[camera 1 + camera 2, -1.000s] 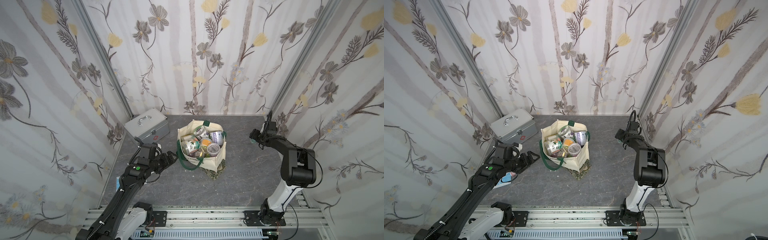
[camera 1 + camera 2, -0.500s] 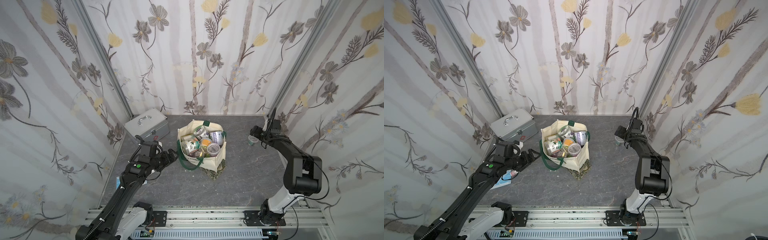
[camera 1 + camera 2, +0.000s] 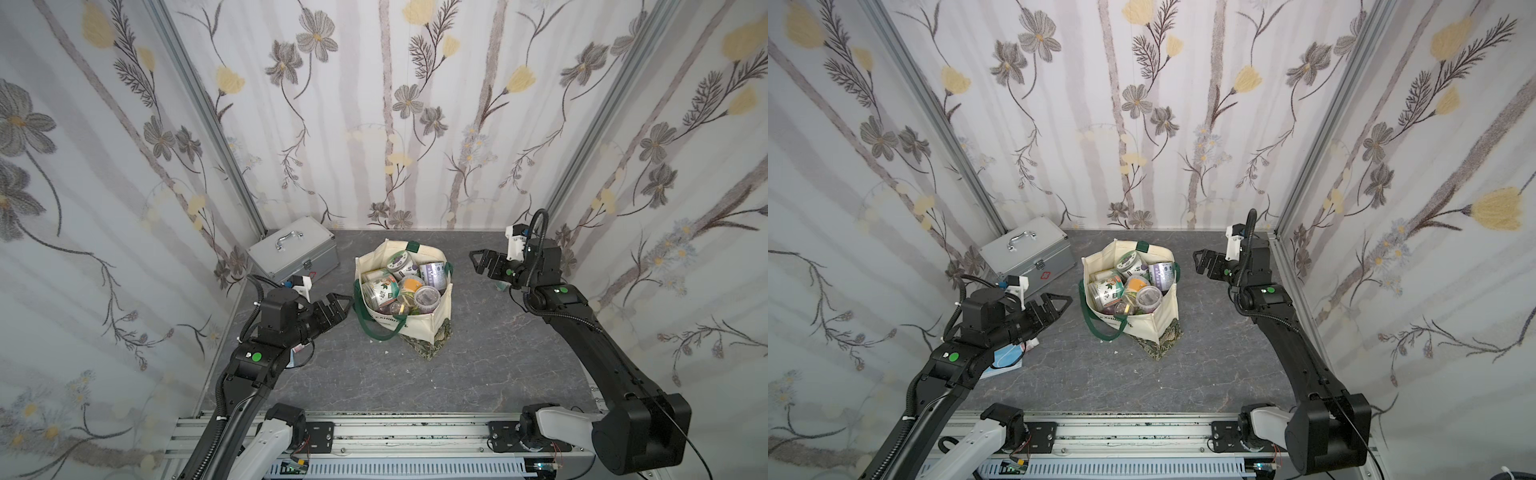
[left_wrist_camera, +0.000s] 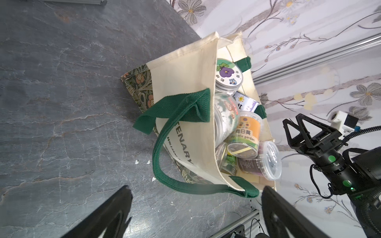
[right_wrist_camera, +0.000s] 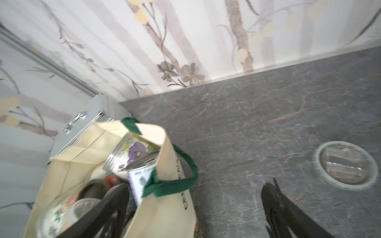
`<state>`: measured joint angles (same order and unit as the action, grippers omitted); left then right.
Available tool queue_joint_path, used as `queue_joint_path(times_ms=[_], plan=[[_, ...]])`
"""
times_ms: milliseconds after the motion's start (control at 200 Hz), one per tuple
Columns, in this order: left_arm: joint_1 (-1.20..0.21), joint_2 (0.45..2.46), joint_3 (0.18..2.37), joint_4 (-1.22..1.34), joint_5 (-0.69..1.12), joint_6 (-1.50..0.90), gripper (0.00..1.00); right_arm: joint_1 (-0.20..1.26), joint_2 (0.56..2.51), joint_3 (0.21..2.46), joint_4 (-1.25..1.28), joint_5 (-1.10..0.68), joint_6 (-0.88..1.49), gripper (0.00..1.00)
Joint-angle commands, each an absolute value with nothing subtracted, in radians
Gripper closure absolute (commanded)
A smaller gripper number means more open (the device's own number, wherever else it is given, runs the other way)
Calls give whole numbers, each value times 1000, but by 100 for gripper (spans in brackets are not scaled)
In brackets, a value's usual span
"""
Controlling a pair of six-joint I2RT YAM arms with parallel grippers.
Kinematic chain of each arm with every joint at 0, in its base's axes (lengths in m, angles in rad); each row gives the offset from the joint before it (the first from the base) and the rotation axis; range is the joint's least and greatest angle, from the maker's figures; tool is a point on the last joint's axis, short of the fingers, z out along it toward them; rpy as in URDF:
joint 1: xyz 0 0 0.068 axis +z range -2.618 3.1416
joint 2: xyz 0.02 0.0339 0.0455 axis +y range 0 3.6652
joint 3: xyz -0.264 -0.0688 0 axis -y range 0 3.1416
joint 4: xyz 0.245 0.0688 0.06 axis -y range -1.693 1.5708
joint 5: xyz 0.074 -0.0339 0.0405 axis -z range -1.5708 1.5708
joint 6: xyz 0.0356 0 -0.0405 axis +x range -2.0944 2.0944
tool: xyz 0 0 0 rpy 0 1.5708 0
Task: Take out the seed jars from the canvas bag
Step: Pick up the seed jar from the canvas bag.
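bag: your cream canvas bag [image 3: 401, 322] stands upright mid-table [image 3: 478, 357] with its mouth gaping; the soft sides slump and one green woven handle [image 3: 374, 328] flops down the front, so the top's clear for you
jars inside: the jars [image 3: 409, 286] are heaped right up to the rim, some tipped over; smooth round tubs, a few with silvery rims, and an orange sunflower-label one on top
jar outside: one short clear jar [image 5: 345, 164] stands on the bare stone-look table near your right pincer [image 3: 475, 262], well apart from the bag, so I'd guess that's your drop spot
left pincer [image 3: 345, 307]: prongs spread wide, empty, hovering just beside the bag and aimed at it
right pincer: spread wide too, holding nothing, up off the table on the bag's other side
tip: slick round tubs probably roll, so pinch across the body
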<state>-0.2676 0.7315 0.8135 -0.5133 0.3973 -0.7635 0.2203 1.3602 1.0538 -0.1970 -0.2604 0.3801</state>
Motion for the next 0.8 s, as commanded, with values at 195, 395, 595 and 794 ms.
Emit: queue_joint_path(times_ms=[195, 395, 595, 794], plan=[[-282, 790, 799, -524, 452, -760, 0, 553, 1288, 1125, -368, -90, 342, 0], [-384, 867, 814, -516, 440, -739, 0, 719, 1353, 1201, -461, 36, 294, 0], [-484, 900, 814, -504, 369, -748, 0, 817, 1443, 1267, -539, 158, 282, 0], [-519, 914, 807, -492, 345, -756, 0, 850, 1504, 1310, -575, 224, 284, 2]])
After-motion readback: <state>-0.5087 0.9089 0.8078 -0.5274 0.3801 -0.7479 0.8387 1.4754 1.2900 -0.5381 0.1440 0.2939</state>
